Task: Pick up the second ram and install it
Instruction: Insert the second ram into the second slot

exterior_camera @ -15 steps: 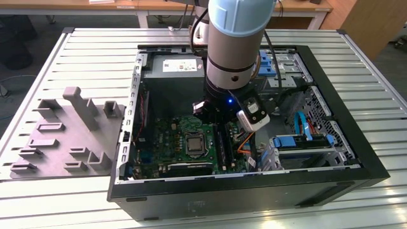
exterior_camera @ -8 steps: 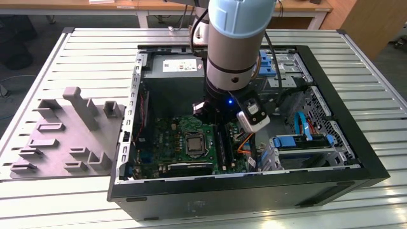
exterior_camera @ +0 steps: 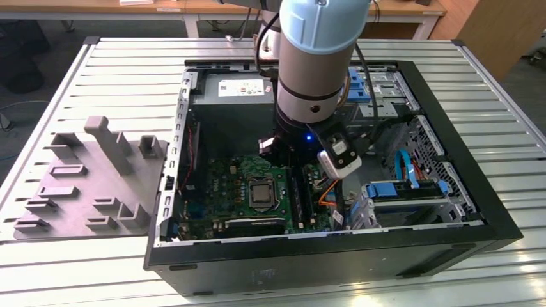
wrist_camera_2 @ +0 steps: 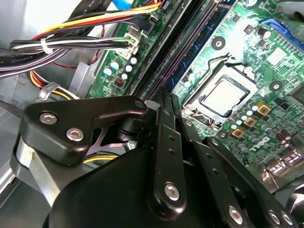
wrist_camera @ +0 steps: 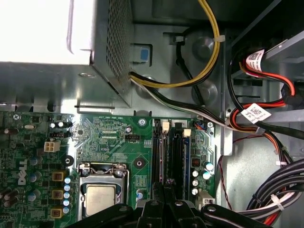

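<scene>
The case (exterior_camera: 503, 230) lies open on a slatted table (exterior_camera: 477, 83), and the arm (exterior_camera: 316, 57) reaches down into it. Inside are the power supply (exterior_camera: 230, 102) at the far end, the green motherboard (exterior_camera: 222, 185) on the floor of the case, and drive bays (exterior_camera: 410, 192) with blue fittings towards the exterior view's right. Bundled cables (wrist_camera_2: 71, 42) (red, yellow, black and white) run from the supply past the board's edge. A grey holder (exterior_camera: 85, 185) with upright posts and pockets lies on the table just beside the case, at the exterior view's left.

On the board, the CPU socket (wrist_camera: 100, 197) sits near a row of long black slots (wrist_camera: 176, 152). In the second wrist view the ram (wrist_camera_2: 203, 34), a thin blue-green strip seen edge-on, stands among these slots on the side towards the socket and runs away from the fingertips. It is inside the case, on the motherboard.

The gripper (wrist_camera: 166, 186) hangs low over the slots. In both wrist views its black fingers (wrist_camera_2: 164, 118) are drawn together, with the tips at the near end of the slot row. Whether they pinch the ram's end, press on it or merely hover above it cannot be told, since the fingers themselves hide the contact.
</scene>
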### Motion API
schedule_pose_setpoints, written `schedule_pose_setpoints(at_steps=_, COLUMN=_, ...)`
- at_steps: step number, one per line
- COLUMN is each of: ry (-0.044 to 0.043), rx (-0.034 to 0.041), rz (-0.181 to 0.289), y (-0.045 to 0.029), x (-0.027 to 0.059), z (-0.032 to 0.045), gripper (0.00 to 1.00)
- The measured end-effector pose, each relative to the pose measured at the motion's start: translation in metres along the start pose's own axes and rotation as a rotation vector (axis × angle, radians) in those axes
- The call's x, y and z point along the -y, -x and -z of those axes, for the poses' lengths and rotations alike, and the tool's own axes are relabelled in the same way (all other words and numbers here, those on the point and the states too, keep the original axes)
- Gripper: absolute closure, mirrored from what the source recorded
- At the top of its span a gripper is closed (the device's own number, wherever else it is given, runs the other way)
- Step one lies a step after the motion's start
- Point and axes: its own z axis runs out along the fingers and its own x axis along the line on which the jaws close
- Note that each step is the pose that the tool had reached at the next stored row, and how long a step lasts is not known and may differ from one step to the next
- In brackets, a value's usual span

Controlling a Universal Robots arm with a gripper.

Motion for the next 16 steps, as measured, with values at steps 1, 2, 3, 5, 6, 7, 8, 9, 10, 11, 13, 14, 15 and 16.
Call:
schedule_pose_setpoints(at_steps=1, ry=0.0001, rx=0.0000, rz=0.000, y=0.0000, x=0.0000, z=0.0000, gripper=0.88)
schedule_pose_setpoints(at_steps=2, ry=0.0002, rx=-0.0001, rz=0.000, y=0.0000, x=0.0000, z=-0.0002, gripper=0.88)
schedule_pose_setpoints(at_steps=3, ry=0.0003, rx=0.0000, rz=0.000, y=0.0000, x=0.0001, z=-0.0004, gripper=0.88)
schedule_pose_setpoints(at_steps=5, ry=0.0002, rx=-0.0001, rz=0.000, y=-0.0001, x=0.0007, z=-0.0006, gripper=0.88)
schedule_pose_setpoints(at_steps=6, ry=0.0001, rx=-0.0001, rz=0.000, y=-0.0002, x=0.0010, z=-0.0008, gripper=0.88)
schedule_pose_setpoints(at_steps=7, ry=0.0004, rx=0.0000, rz=0.000, y=-0.0003, x=0.0011, z=-0.0010, gripper=0.88)
schedule_pose_setpoints(at_steps=8, ry=0.0002, rx=0.0000, rz=0.000, y=-0.0003, x=0.0012, z=-0.0011, gripper=0.88)
schedule_pose_setpoints(at_steps=9, ry=0.0002, rx=0.0000, rz=0.000, y=-0.0003, x=0.0012, z=-0.0011, gripper=0.88)
schedule_pose_setpoints(at_steps=10, ry=0.0002, rx=-0.0001, rz=0.000, y=-0.0003, x=0.0012, z=-0.0012, gripper=0.88)
schedule_pose_setpoints(at_steps=11, ry=0.0003, rx=0.0000, rz=0.000, y=-0.0003, x=0.0013, z=-0.0016, gripper=0.88)
schedule_pose_setpoints(at_steps=13, ry=-0.0002, rx=-0.0001, rz=0.000, y=-0.0004, x=0.0015, z=-0.0031, gripper=0.88)
schedule_pose_setpoints(at_steps=14, ry=-0.0001, rx=-0.0001, rz=0.000, y=-0.0004, x=0.0015, z=-0.0033, gripper=0.88)
schedule_pose_setpoints(at_steps=15, ry=0.0000, rx=-0.0001, rz=0.000, y=-0.0004, x=0.0014, z=-0.0033, gripper=0.88)
schedule_pose_setpoints(at_steps=16, ry=0.0000, rx=-0.0001, rz=0.000, y=-0.0004, x=0.0014, z=-0.0034, gripper=0.88)
